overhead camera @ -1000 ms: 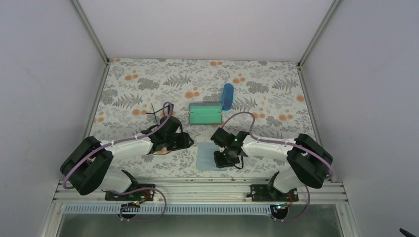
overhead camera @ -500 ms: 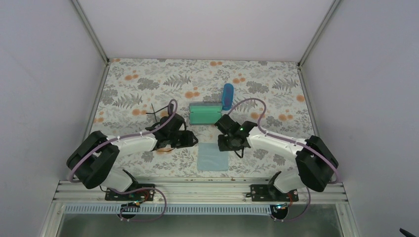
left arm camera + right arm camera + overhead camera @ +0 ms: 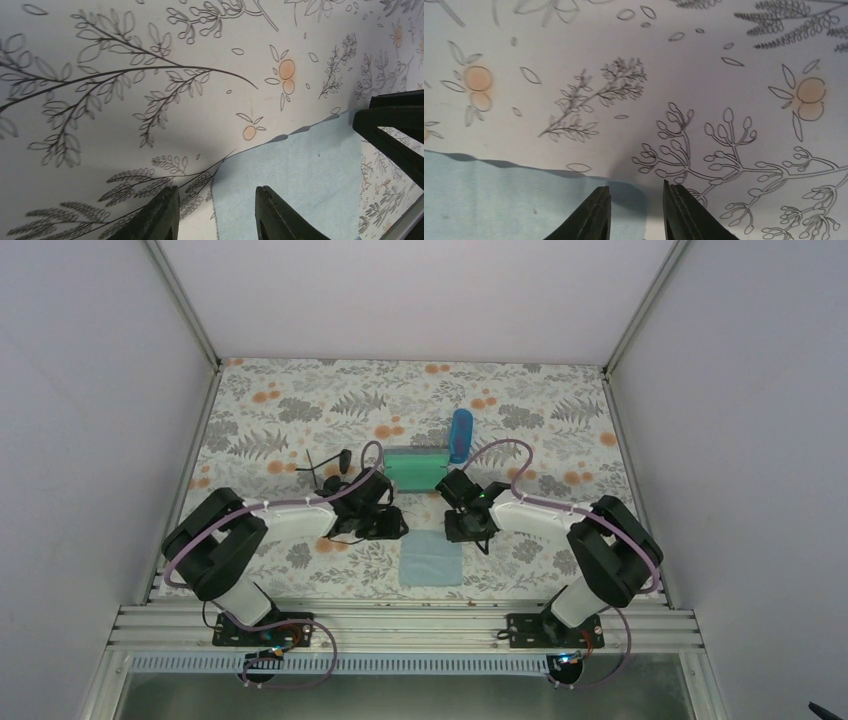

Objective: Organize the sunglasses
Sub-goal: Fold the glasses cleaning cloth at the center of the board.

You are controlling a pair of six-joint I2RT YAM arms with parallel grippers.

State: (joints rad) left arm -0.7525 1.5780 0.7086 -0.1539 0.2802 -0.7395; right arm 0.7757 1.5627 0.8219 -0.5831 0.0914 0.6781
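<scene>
Green case (image 3: 412,475) and upright blue case (image 3: 460,433) block passage beyond the right end effector (image 3: 636,207).

This is a robot test lab. Plain white walls (image 3: 80,390) box in a flowery surface (image 3: 290,400). Two robot arms (image 3: 285,522) sit bolted on a metal rail (image 3: 400,623).

Left arm (image 3: 285,523) and right arm (image 3: 545,518): white links, black joints, a mauve cable (image 3: 300,503) along each. Left gripper (image 3: 216,192) and right gripper (image 3: 636,187) are black.

Plain pale walls (image 3: 90,390); floral-print tabletop (image 3: 300,410).
</scene>
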